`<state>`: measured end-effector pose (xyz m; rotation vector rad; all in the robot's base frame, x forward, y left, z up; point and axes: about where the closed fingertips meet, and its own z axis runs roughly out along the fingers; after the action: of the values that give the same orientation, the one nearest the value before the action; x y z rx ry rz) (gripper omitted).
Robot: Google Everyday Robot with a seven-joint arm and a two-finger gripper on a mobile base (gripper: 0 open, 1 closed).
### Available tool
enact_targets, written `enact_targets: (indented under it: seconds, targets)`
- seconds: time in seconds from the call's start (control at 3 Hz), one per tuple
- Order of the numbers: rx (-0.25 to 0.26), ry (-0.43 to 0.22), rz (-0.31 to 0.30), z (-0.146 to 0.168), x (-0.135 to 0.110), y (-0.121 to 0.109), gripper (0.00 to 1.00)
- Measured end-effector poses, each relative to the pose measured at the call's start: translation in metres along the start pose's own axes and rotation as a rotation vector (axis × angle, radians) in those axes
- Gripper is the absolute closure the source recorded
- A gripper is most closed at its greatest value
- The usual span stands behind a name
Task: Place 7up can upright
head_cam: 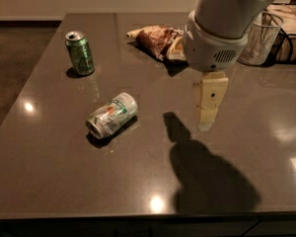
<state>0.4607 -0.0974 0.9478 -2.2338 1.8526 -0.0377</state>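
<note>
The 7up can (112, 115), pale silvery-white with a light green band and orange-red marks, lies on its side on the dark table (64, 172), left of centre, its silver top toward the front left. My gripper (208, 113) hangs from the white arm above the table, to the right of the can and well apart from it. It holds nothing that I can see.
A darker all-green can (80, 53) stands upright at the back left. A crumpled snack bag (155, 40) lies at the back centre, partly behind my arm. A wire mesh cup (258, 39) stands at the back right. The table's front edge runs along the bottom.
</note>
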Motion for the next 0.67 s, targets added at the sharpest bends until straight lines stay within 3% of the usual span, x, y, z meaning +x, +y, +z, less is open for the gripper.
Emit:
enact_targets:
  seconds: [0.67]
  targets:
    - [-0.072, -0.016, -0.235, 0.045, -0.079, -0.011, 0.0]
